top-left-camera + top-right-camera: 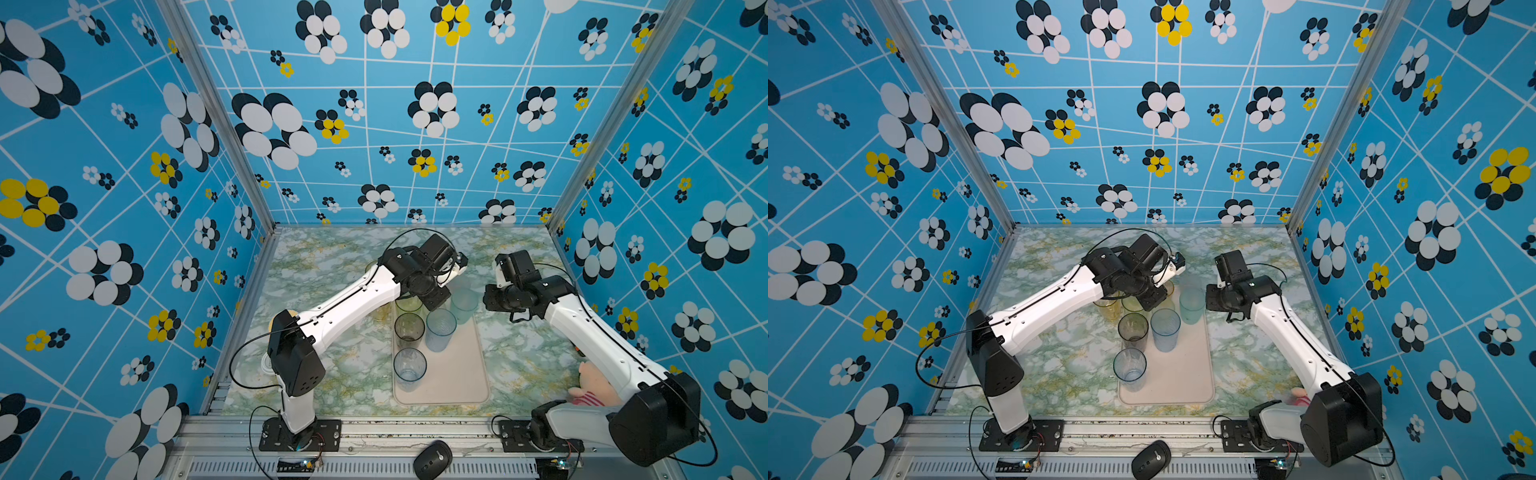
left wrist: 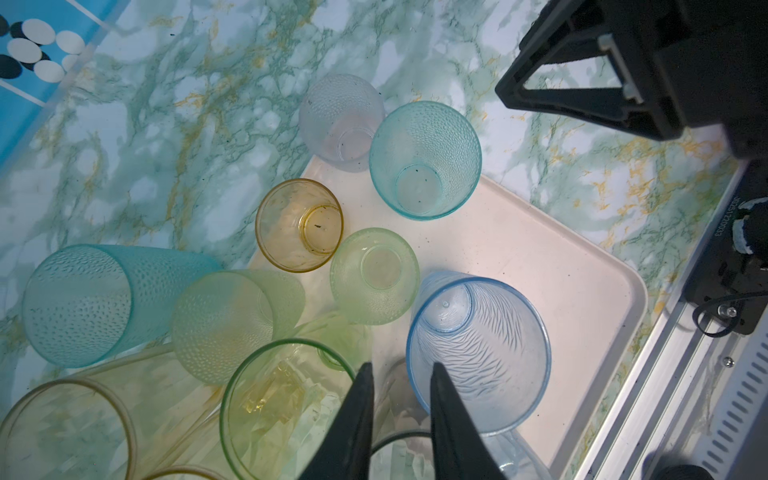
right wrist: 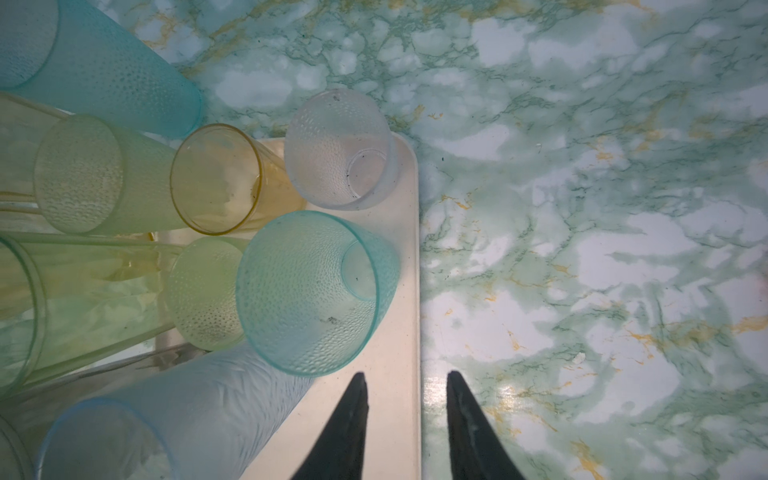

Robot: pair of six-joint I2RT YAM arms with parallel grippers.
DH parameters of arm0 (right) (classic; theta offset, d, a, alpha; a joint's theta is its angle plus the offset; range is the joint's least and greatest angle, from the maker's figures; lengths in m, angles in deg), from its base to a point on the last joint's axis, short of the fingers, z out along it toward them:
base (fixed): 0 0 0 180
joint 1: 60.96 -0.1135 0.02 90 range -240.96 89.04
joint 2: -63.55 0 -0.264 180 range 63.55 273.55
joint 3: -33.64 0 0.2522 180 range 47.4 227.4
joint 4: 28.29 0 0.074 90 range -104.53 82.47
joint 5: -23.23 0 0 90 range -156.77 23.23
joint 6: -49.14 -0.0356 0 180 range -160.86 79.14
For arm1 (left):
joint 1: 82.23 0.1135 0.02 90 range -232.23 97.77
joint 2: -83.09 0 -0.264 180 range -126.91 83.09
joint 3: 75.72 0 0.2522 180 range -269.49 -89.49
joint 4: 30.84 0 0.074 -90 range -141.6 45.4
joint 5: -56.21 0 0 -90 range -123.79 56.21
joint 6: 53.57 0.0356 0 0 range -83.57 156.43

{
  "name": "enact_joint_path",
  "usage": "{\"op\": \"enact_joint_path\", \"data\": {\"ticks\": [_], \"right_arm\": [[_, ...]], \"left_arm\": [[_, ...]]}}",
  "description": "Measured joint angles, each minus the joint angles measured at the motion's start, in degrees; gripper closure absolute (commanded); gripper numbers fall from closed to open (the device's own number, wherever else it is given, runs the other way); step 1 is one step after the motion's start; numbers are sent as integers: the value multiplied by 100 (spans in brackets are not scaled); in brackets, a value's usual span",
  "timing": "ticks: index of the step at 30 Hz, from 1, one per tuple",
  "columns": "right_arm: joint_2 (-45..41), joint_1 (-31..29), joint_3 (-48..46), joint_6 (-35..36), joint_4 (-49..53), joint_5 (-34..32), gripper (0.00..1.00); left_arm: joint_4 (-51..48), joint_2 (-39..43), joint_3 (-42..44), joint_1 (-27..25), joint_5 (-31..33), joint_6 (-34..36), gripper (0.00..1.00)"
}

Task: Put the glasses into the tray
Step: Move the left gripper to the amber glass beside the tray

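Blue flower-print booth; green-marbled desk [image 1: 324, 270]. Both top views: tray [image 1: 457, 386] mid-desk, several glasses [image 1: 440, 330] upright on its far half, left arm [image 1: 353, 295] reaching over them. Left wrist: left jaws narrowly parted above the cluster, nothing clamped; tall teal glass [image 2: 83, 303] off-tray on the desk. Right wrist: right jaws parted, empty, over the tray's edge. Likely between placements; next, fetch an off-tray glass, lifting clear of its neighbours.

Blue walls [image 1: 374, 75] printed with white grid lines and black, white and yellow oval flowers enclose a green-veined marble-patterned tabletop [image 1: 328, 266].
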Motion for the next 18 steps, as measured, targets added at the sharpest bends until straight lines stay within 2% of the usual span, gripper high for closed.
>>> {"op": "enact_joint_path", "data": {"ticks": [8,16,18], "right_arm": [[-2,0,-83,-2,2,24,63],[-2,0,-101,-20,4,107,62],[-2,0,-111,-24,2,129,62]], "left_arm": [[560,944,660,181,79,-188,63],[914,2382,1587,822,243,-627,58],[957,2769,1886,997,323,-723,51]]}}
